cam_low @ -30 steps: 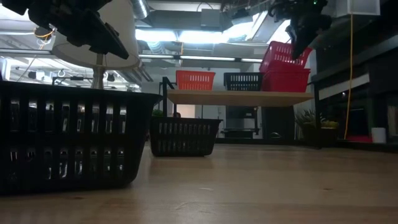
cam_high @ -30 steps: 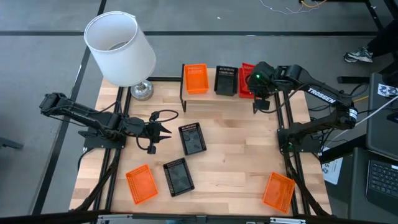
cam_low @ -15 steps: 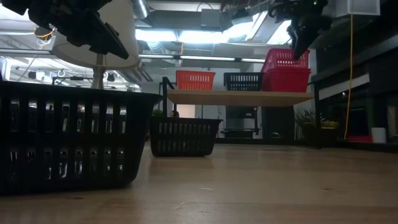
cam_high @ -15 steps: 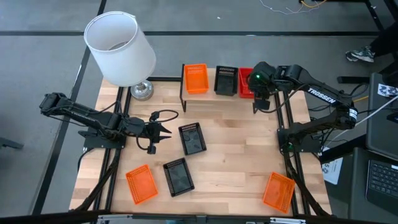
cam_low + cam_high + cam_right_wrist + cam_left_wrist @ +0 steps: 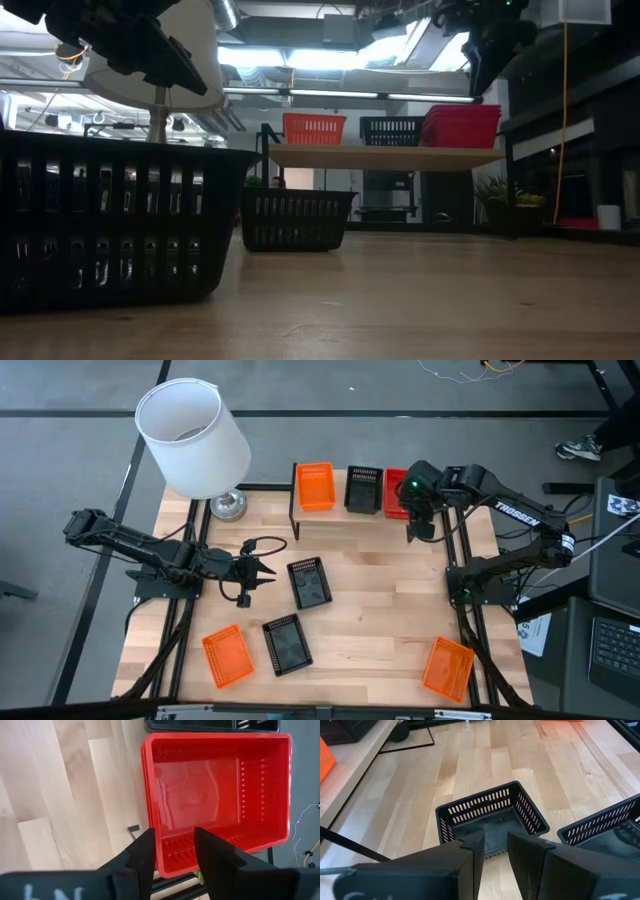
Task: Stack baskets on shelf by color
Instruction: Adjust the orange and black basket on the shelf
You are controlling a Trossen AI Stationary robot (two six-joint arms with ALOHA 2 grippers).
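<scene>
Red baskets (image 5: pixel 215 795), orange basket (image 5: pixel 314 486) and black basket (image 5: pixel 363 489) on light-wood shelf (image 5: pixel 385 156).

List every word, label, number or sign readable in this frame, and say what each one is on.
"TROSSEN": white letters on the right arm, high view.
White marks on the left gripper body, left wrist view: cut off by the picture's edge, unreadable.
White marks on the right gripper body, right wrist view: also cut off, unreadable.
Black-and-white patterned card at the right edge, high view: no readable text.
Nothing readable on the baskets or the shelf.
</scene>
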